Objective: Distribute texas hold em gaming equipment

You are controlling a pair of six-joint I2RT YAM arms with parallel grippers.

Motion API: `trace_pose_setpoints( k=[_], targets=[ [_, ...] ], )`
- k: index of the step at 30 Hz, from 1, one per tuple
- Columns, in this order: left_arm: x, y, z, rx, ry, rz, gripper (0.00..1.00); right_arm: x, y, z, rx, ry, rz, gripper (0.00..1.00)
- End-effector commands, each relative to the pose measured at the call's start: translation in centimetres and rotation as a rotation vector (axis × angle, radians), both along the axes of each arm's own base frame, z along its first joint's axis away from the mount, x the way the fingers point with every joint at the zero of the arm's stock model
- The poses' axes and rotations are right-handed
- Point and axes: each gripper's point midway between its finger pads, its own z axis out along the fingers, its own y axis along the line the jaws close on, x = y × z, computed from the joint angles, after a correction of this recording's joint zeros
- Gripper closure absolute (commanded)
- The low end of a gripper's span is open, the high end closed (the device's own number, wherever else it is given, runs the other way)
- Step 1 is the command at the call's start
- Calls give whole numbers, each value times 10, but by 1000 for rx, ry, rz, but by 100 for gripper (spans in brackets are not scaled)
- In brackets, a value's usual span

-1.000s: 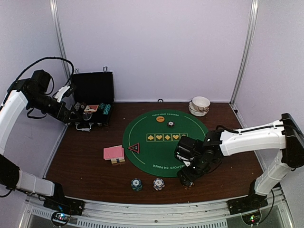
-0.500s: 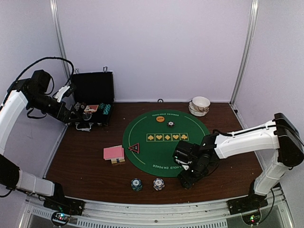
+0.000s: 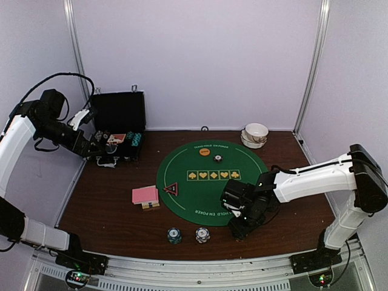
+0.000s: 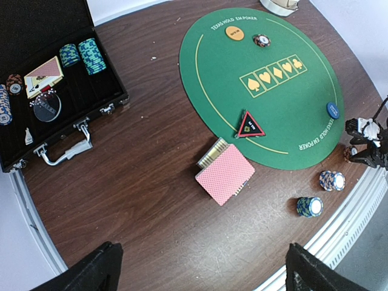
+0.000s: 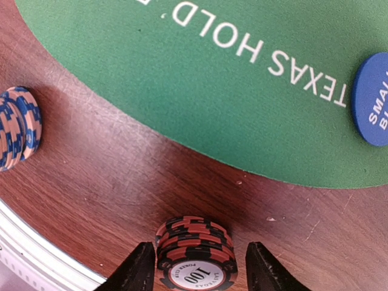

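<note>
Lab test cell: plain white walls [image 3: 194, 60], aluminium frame posts [image 3: 311, 66], wooden table [image 3: 109, 206].

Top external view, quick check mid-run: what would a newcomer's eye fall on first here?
The round green poker mat at the table's centre draws the eye first, with the white right arm bent over its near right edge. There the right claw straddles a red-black chip stack on the bare wood, jaws open on either side. At far left the open black case stands out, with the left claw open above that side.
</note>
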Motion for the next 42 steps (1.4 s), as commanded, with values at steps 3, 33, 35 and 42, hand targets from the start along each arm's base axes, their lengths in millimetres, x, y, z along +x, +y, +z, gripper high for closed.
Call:
trace_pose_setpoints(
  k=[3, 33, 35, 42],
  targets=[
    [0, -2, 10, -8, -34, -12, 2, -5, -5, -8, -23, 12, 10, 47],
    [1, -3, 13, -8, -33, -23, 2, 28, 16, 79, -6, -119, 38, 86],
    [2, -3, 12, -8, -31, -23, 2, 39, 30, 86, 7, -131, 47, 87],
    [2, -4, 12, -15, -26, -24, 3, 93, 98, 88, 68, -170, 72, 85]
  ],
)
